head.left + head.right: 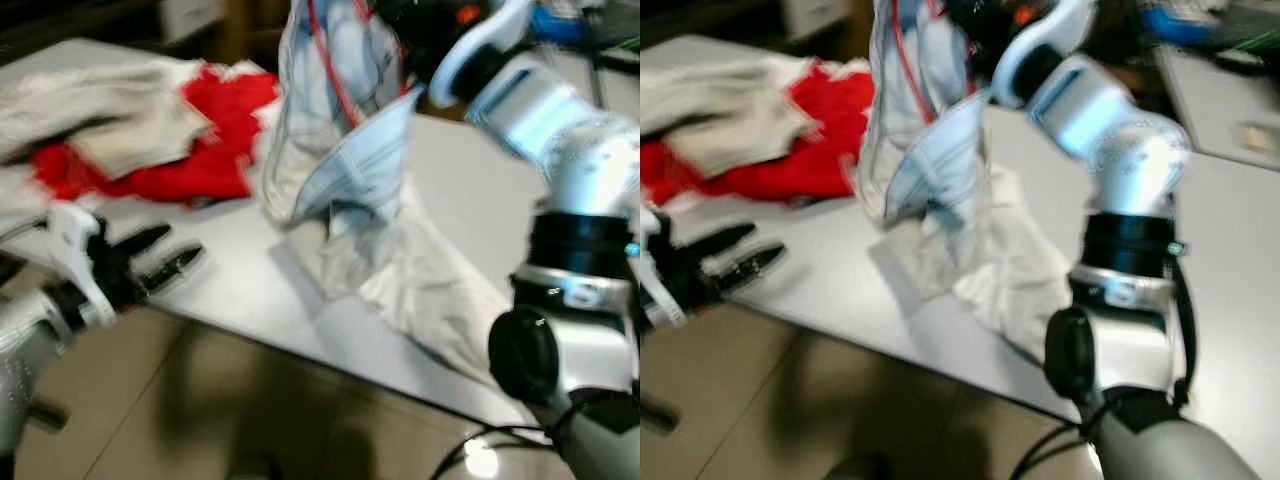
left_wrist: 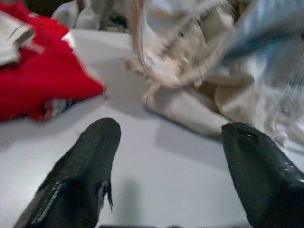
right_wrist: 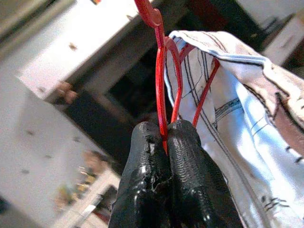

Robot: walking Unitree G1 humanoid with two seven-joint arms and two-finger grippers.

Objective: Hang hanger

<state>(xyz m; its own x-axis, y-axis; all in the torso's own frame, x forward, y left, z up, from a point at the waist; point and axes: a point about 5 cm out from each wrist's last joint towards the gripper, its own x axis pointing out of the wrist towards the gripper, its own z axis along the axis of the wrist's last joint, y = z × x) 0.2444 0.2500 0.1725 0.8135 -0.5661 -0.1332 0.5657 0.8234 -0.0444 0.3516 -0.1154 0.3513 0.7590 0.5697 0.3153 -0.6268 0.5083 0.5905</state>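
Over the white table (image 1: 250, 290), from the head camera, I see my right arm raised with a pale striped shirt (image 1: 345, 150) hanging from it, its hem trailing onto the tabletop beside a red garment (image 1: 190, 150). My left gripper (image 1: 165, 255) waits low at the table's near edge.

Through the left wrist camera its fingers (image 2: 85, 171) are spread wide, touching nothing, pointed at the bunched cloth.

Through the right wrist camera, my right gripper (image 3: 167, 140) is pinched tight on the red hanger (image 3: 161, 80) just under its hook (image 3: 148, 14), the shirt draped on it. I judge the hanger light, thin, stiff and rather slick, the shirt soft and swinging; the neck is the right place to hold.
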